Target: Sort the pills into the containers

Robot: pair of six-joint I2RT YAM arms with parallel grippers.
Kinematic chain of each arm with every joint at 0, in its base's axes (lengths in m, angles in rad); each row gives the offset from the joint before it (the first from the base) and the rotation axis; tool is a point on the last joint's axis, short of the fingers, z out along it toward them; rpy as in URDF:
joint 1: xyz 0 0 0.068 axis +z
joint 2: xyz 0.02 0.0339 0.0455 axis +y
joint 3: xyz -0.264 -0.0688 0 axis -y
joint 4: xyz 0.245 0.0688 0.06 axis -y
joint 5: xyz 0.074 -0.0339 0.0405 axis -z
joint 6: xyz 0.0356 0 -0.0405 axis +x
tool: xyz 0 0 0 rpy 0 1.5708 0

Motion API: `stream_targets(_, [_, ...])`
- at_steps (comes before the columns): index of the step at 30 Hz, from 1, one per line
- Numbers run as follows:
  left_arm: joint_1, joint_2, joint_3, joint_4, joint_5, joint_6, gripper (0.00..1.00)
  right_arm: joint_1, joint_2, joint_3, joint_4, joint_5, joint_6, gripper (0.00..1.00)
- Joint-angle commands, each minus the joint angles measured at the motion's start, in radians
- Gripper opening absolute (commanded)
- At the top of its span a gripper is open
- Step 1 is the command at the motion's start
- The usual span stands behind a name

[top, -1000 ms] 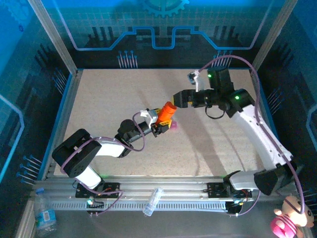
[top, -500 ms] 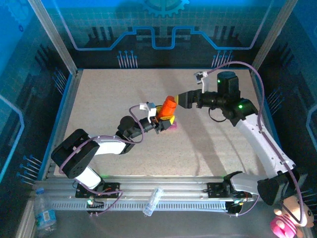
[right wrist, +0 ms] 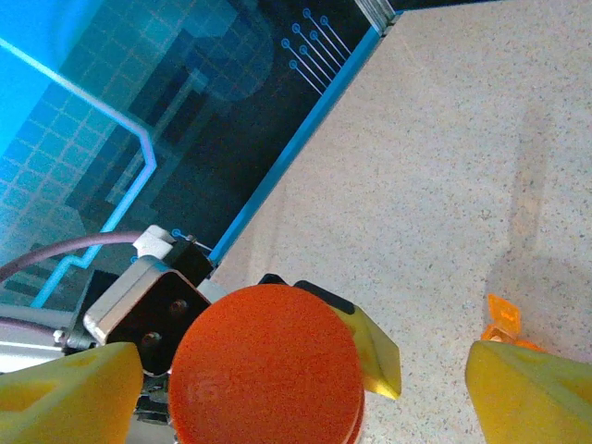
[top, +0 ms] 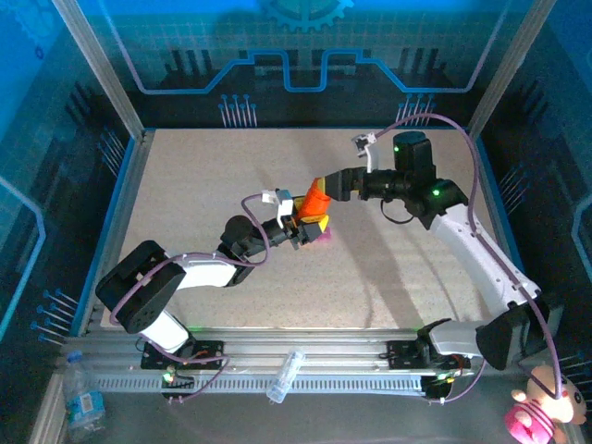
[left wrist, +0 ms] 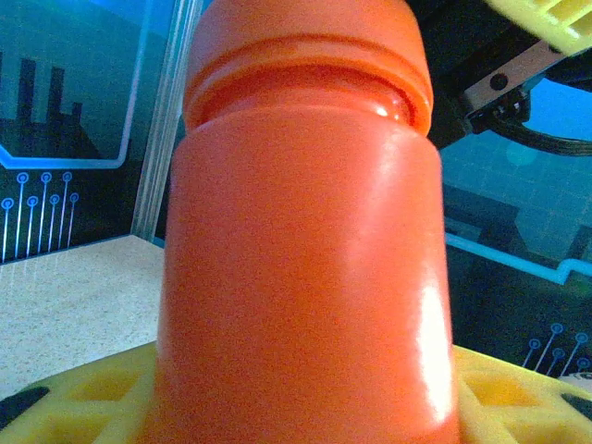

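Right wrist: orange bottle (right wrist: 266,370) between spread fingers (right wrist: 529,393) of right hand (right wrist: 296,388).

Robot lab cell, aluminium-framed enclosure (top: 104,69)

I read wide bare table (top: 398,268) in front of and behind centre. The orange bottle (top: 316,200) blocks the centre. The back wall (top: 296,92) closes the far side.

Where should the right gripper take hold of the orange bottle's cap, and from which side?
Grip the cap by its round rim, coming straight along the axis of the bottle from its top end. The left gripper clamps the body, leaving the cap free, and the open jaws of the right gripper straddle it squarely.
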Motion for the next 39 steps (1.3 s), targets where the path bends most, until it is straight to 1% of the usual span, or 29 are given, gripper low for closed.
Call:
stream_targets(1, [-0.008,-0.03,0.027,0.058,0.019,0.0,0.0,0.018,0.011,0.018,-0.004,-0.001,-0.006,0.89])
stream_targets(7, [-0.008,-0.033,0.021,0.059,0.016,0.006,0.0,0.033,0.025,0.029,-0.006,-0.013,-0.008,0.84])
stream_targets(11, [-0.008,-0.037,0.019,0.058,0.013,0.012,0.0,0.043,0.029,0.034,-0.013,-0.02,-0.014,0.79])
stream_targets(14, [-0.008,-0.037,0.018,0.058,0.013,0.014,0.0,0.046,0.032,0.036,-0.018,-0.024,-0.016,0.7])
stream_targets(19, [-0.008,-0.036,0.018,0.059,0.013,0.019,0.0,0.052,0.039,0.04,-0.032,-0.034,-0.027,0.5])
stream_targets(21, [-0.008,-0.034,0.019,0.058,0.014,0.022,0.0,0.055,0.04,0.046,-0.042,-0.039,-0.038,0.44])
stream_targets(26, [-0.009,-0.034,0.024,0.046,0.02,0.044,0.0,0.067,0.044,0.055,-0.097,-0.015,-0.076,0.4])
stream_targets(32, [-0.008,-0.053,0.051,-0.061,0.039,0.119,0.0,0.099,0.058,0.061,-0.188,0.069,-0.136,0.38])
stream_targets(36, [-0.008,-0.062,0.062,-0.103,0.032,0.161,0.0,0.115,0.062,0.027,-0.172,0.099,-0.108,0.37])
stream_targets(39, [-0.007,-0.063,0.065,-0.117,0.01,0.188,0.0,0.134,0.067,-0.012,-0.129,0.138,-0.037,0.37])
